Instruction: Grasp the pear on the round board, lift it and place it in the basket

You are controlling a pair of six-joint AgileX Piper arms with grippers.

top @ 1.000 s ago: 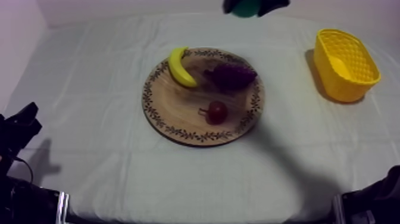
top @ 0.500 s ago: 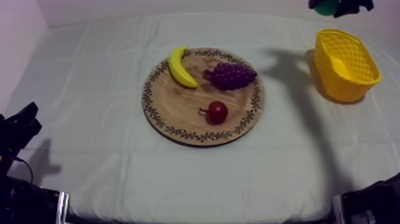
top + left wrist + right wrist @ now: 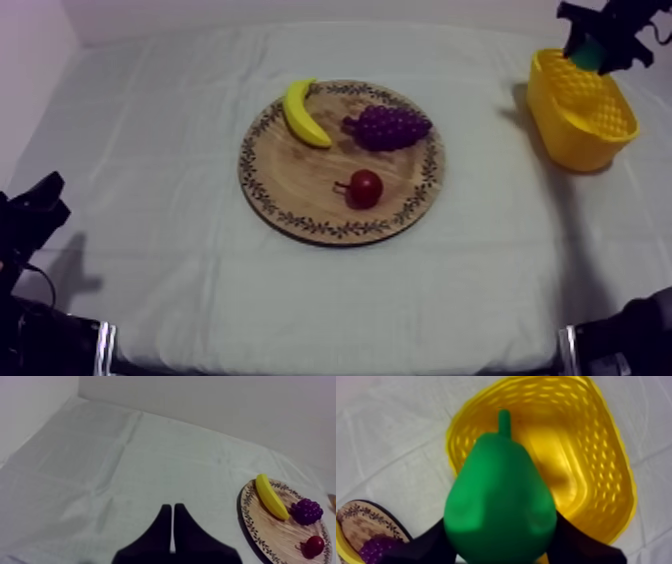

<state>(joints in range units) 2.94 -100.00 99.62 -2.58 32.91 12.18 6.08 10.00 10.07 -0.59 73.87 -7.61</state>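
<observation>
The pear (image 3: pixel 501 506) is bright green; the basket (image 3: pixel 548 112) is yellow, its walls a lattice of small holes. The wooden board (image 3: pixel 300 185) is brown with a dark leaf pattern round its rim, bearing a yellow banana (image 3: pixel 303 113), purple grapes (image 3: pixel 388 127) and a small red fruit (image 3: pixel 365 187).

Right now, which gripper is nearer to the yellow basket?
Right. The right gripper, partly open around the pear, hangs over the yellow basket; the left gripper sits shut, low at the table's left side, beyond the wooden board.

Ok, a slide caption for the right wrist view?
Right claw partly open around the pear, held above the yellow basket.
</observation>
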